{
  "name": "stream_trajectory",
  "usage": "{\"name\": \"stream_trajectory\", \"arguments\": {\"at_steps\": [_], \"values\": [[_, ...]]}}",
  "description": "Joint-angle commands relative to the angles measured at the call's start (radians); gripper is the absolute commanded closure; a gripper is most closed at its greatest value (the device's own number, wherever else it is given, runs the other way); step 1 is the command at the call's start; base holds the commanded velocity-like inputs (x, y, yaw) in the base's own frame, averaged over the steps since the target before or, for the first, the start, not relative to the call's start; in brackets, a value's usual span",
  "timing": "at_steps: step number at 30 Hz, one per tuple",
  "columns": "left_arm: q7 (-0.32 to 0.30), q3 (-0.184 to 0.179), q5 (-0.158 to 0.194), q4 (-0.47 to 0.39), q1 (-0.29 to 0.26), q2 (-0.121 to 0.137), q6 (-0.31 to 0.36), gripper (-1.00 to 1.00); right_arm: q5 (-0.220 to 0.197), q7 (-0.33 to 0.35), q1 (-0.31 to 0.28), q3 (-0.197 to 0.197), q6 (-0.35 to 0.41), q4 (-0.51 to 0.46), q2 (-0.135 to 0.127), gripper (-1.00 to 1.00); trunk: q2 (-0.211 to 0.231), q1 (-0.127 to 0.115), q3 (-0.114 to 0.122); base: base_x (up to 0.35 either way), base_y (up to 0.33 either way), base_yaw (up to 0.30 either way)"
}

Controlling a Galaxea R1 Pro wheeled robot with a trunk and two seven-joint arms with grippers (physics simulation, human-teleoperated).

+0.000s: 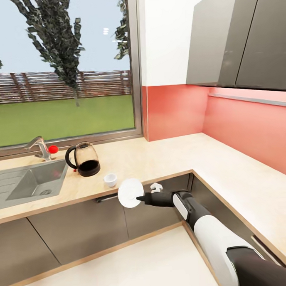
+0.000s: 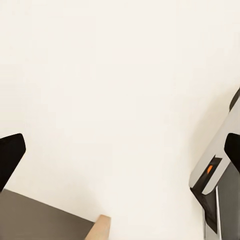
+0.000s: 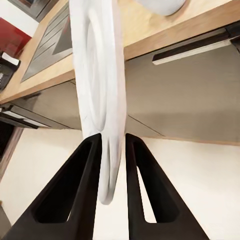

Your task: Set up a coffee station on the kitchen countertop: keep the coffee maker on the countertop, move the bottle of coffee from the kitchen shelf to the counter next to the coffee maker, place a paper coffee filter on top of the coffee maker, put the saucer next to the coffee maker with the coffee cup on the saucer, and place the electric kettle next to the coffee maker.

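Saucer (image 1: 130, 192) hangs on edge just off the worktop (image 1: 168, 158) front, pinched at its rim by the right end effector (image 1: 139, 198). Coffee cup (image 1: 110, 180) sits at its eleven o'clock, electric kettle (image 1: 85, 159) beyond.

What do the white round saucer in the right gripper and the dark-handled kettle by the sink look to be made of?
White round saucer: looks like glazed ceramic, plain white and smooth with a moulded ring, held on edge by the right gripper. Clear jug-shaped kettle: body looks like glass, since the window frame shows through it; handle and base look like black plastic, though a render leaves that open.
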Motion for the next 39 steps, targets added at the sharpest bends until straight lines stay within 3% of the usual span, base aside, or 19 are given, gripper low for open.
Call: {"name": "stream_trajectory", "arguments": {"at_steps": [1,20,23,24,30,39], "values": [[0.003,0.002,-0.001,-0.003,0.001,0.0,0.0,-1.0,-0.01,0.001,-0.001,-0.002,0.011,0.0,0.001,1.0,-0.002,0.001,-0.001,-0.031,0.0,0.131],[0.002,0.004,0.004,-0.004,0.001,0.002,-0.017,-1.0,-0.013,0.001,0.0,-0.003,0.011,0.0,0.001,1.0,-0.002,0.001,0.016,-0.003,0.0,0.212],[-0.022,0.001,0.002,-0.005,0.005,0.001,-0.196,-1.0,-0.013,0.001,0.0,-0.002,0.011,0.0,0.001,1.0,-0.002,0.001,0.016,0.0,0.0,0.278],[-0.035,0.0,0.002,-0.008,0.005,0.0,-0.208,-1.0,-0.013,0.001,0.0,-0.002,0.011,0.0,0.001,1.0,-0.002,0.001,0.016,0.0,0.0,0.278],[-0.199,0.0,0.002,-0.019,0.003,-0.004,-0.22,-1.0,-0.013,0.001,0.0,-0.002,0.011,0.0,0.001,1.0,-0.002,0.001,0.016,0.0,0.0,0.278],[-0.213,0.0,0.002,-0.023,0.001,-0.02,-0.215,-1.0,-0.013,0.002,0.0,-0.002,0.011,0.0,0.001,1.0,-0.002,0.001,0.016,0.0,0.0,0.278]]}}
